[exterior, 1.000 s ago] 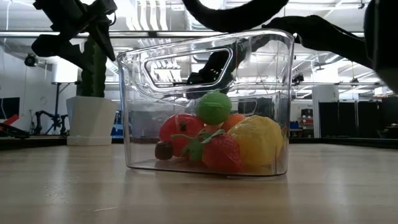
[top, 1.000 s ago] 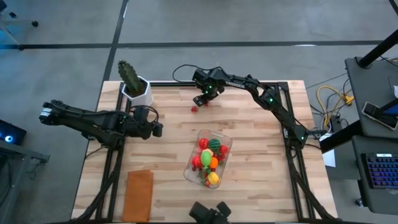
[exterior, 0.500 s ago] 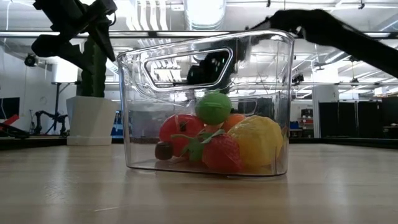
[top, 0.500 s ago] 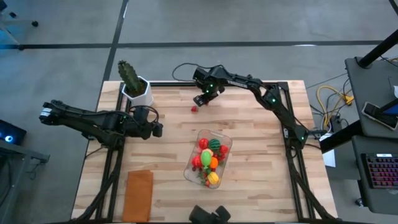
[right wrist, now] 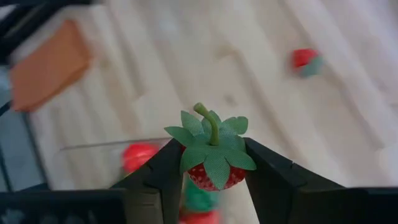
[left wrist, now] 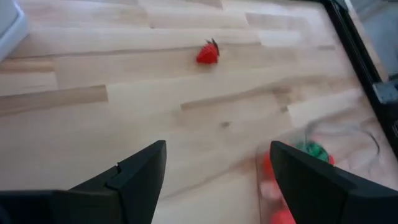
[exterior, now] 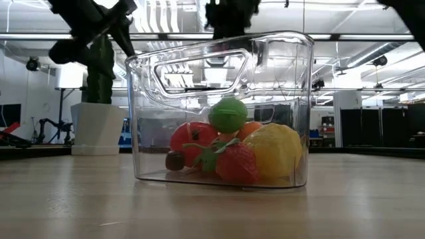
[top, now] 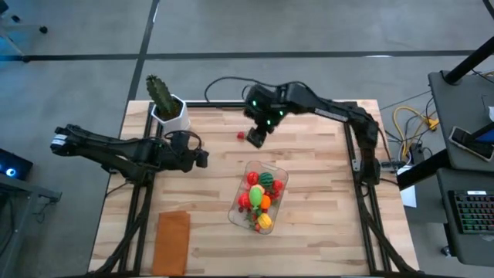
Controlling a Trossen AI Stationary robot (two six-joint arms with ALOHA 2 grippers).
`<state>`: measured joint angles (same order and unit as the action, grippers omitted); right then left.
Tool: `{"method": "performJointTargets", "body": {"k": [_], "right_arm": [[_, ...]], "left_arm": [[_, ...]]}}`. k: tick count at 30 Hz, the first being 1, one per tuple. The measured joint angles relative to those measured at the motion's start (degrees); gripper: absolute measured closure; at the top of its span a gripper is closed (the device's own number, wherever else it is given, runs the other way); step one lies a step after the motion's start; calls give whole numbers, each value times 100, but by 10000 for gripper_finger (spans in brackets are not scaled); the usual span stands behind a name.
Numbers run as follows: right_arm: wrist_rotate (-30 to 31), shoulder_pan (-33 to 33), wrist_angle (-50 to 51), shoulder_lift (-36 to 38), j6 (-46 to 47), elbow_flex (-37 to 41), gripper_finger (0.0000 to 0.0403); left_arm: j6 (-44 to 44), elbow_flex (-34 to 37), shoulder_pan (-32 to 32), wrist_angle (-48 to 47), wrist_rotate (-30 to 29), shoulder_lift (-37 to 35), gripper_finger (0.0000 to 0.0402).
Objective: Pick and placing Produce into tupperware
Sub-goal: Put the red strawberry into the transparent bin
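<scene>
The clear tupperware [top: 261, 198] stands at the table's middle and holds several toy fruits and vegetables [exterior: 232, 147]. One small red strawberry [top: 241, 136] lies loose on the wood beyond it; it also shows in the left wrist view [left wrist: 208, 53]. My right gripper [top: 255, 139] hangs beside that loose piece, above the table, shut on another strawberry [right wrist: 211, 163] with a green leafy cap. My left gripper [top: 201, 159] is open and empty, left of the tupperware, with the tupperware's corner [left wrist: 314, 155] ahead of it. My right gripper pinches the strawberry's red body [right wrist: 217, 178] between its two fingers [right wrist: 163, 177], one on each side. The leafy cap and stem [right wrist: 210, 146] stick out past the fingers. The fingers point down toward the table. The strawberry is lifted clear of the wood.
A tall green cactus in a white pot [top: 167, 106] stands at the far left. A flat orange-brown rectangle [top: 173, 241] lies at the near left. Bare wood lies between the loose strawberry and the tupperware. Cables and a keyboard [top: 472, 212] sit off the table's right side.
My right gripper has come from the far edge toward the tupperware, and its arm has swung round and turned. My left gripper has edged a little toward the table's right. The loose strawberry and the tupperware have stayed in place.
</scene>
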<state>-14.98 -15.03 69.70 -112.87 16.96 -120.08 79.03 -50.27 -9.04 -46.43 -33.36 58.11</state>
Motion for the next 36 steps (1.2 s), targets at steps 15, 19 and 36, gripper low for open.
{"method": "performJointTargets", "body": {"k": [15, 19, 36], "right_arm": [[1410, 1781, -272, 334, 579, 2059, 262], [1859, 2016, -351, 557, 570, 2331, 247], [3607, 1927, -1319, 1817, 510, 1856, 122]], "left_arm": [[-193, 1, 420, 750, 164, 508, 130], [-399, 4, 421, 1151, 162, 599, 130], [-4209, 135, 934, 2691, 231, 1072, 130]]}}
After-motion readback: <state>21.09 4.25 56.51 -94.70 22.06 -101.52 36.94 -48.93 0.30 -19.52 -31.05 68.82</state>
